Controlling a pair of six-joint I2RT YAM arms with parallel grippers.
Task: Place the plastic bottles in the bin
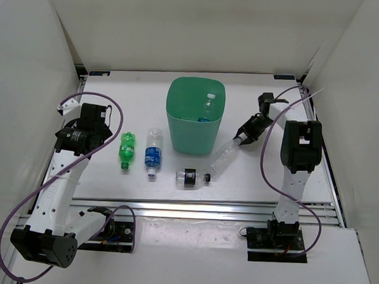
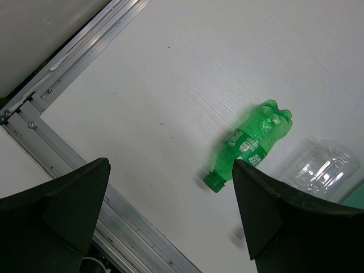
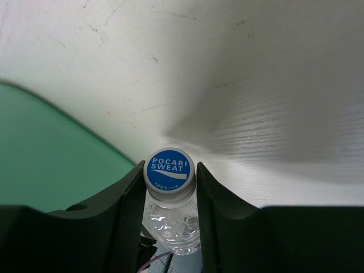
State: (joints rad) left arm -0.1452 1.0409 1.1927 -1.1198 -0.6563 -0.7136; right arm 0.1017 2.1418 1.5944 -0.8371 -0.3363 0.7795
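The green bin stands at the back middle with a clear blue-labelled bottle inside. My right gripper is shut on the cap end of the plain clear bottle, which slants down toward the table right of the bin. In the right wrist view the blue cap sits between the fingers. The green bottle, another blue-labelled bottle and the short black-labelled bottle lie on the table. My left gripper is open and empty, left of the green bottle.
White walls enclose the table on three sides. An aluminium rail runs along the near edge, also seen in the left wrist view. The bin's wall is close on the right gripper's left.
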